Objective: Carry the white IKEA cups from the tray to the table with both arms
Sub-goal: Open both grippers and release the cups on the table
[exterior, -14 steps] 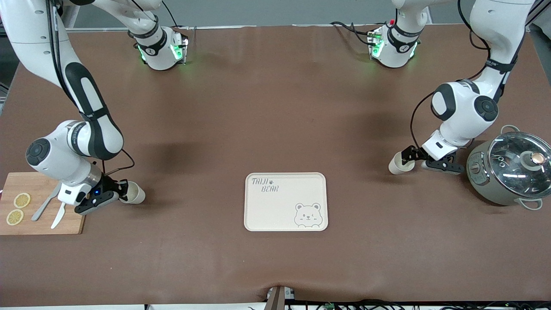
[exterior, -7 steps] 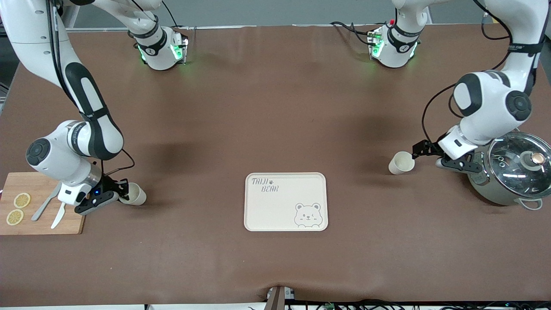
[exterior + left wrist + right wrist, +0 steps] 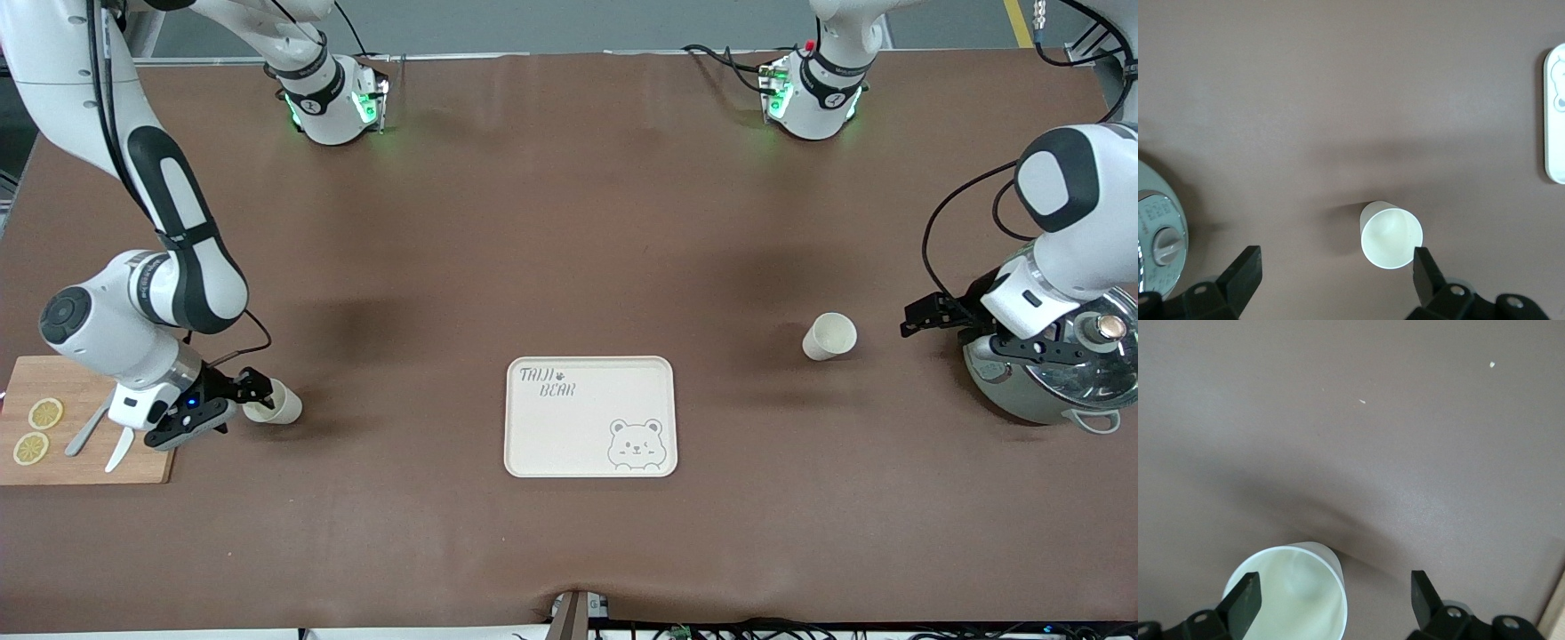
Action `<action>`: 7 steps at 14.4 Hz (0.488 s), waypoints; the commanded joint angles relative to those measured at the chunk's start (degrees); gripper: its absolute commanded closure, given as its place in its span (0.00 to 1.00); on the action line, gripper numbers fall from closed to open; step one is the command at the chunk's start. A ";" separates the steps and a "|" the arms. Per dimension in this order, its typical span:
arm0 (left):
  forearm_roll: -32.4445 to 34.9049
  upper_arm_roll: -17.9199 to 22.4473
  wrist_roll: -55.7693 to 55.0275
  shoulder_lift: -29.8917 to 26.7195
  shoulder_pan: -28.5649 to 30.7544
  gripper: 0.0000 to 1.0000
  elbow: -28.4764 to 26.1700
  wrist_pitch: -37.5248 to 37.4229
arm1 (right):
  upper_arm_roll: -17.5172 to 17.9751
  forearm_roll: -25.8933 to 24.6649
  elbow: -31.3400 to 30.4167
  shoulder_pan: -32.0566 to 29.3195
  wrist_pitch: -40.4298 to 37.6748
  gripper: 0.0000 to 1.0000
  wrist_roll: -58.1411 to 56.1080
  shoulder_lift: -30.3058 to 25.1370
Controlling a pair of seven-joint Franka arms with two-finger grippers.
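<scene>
gaping right gripper by one upright cup, spread left gripper off the other cup

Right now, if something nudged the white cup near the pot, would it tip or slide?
The white cup looks small, thin-walled and empty, so probably light and easily pushed. It stands upright and slightly tapered; a low nudge would likely slide it, a high one tip it. Tipped, its round wall would probably roll.
</scene>
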 commanded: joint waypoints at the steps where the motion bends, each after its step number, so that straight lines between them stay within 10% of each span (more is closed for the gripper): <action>1: 1.26 -0.17 -3.01 0.54 0.46 0.00 4.08 -3.93 | -0.53 0.99 7.82 -0.56 -11.63 0.00 -0.95 -0.92; 7: 9.69 -0.34 -5.04 1.86 1.34 0.00 12.69 -7.08 | -1.76 -2.77 20.15 -0.65 -36.86 0.00 10.71 -6.53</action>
